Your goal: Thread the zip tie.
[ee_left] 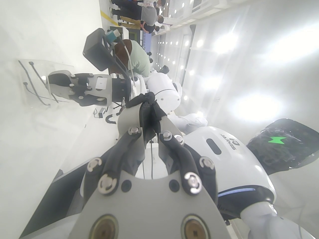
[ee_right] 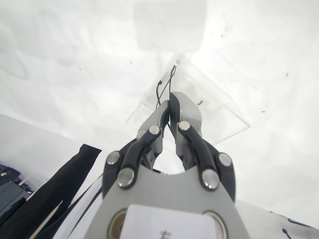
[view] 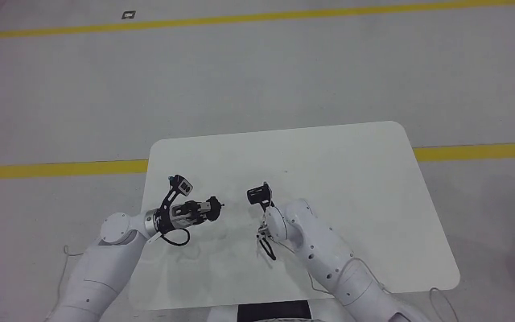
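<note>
White table (view: 362, 161) on grey flooring striped in yellow. Directly above the clear tray (ee_right: 224, 123): right gripper (ee_right: 170, 105), pointed down, pinched tight on a thin black zip tie (ee_right: 172, 80) hanging from the pads toward the tray. More loose ties (ee_left: 27, 73) flat on the tray floor. Off to one side of the tray, clear of it and aimed toward it: left gripper (ee_left: 147, 103), fingers pressed together, black padding bunched at the tips. Anything held there impossible to make out.

A white round-cornered table (view: 362, 169) stands on a pale grey floor (view: 241, 80) crossed by two yellow lines (view: 241, 18).
</note>
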Action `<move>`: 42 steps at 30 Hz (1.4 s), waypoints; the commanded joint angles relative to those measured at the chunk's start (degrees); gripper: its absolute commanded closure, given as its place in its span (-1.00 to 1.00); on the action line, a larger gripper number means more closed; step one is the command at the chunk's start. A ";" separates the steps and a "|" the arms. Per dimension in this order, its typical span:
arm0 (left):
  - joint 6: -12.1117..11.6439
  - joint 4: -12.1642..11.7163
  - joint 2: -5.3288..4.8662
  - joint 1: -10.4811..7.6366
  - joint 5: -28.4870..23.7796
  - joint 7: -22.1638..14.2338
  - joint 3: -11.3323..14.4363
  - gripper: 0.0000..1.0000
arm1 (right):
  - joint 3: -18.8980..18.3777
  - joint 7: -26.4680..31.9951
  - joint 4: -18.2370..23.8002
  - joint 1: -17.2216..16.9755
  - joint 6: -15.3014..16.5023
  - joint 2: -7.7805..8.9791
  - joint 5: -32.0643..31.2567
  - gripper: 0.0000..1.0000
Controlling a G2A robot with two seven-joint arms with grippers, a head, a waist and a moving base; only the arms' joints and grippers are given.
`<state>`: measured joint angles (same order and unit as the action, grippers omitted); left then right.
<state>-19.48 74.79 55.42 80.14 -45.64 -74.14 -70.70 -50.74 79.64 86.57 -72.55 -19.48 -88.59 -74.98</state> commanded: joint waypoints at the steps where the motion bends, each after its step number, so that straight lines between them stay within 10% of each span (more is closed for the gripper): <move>1: 0.00 0.00 0.00 0.00 0.00 0.00 0.00 1.00 | -0.40 0.00 0.93 -0.31 0.00 0.14 0.26 1.00; 28: 0.00 0.00 0.00 0.00 0.00 0.00 0.00 1.00 | -11.87 -11.71 18.89 -12.24 8.23 3.49 13.27 1.00; 42: 0.00 0.00 0.00 0.00 0.00 0.00 0.00 1.00 | -13.57 -13.05 19.42 -13.88 10.24 4.02 17.46 1.00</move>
<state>-19.48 74.79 55.42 80.14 -45.64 -74.14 -70.70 -64.31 66.59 106.00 -86.44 -9.24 -84.57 -57.53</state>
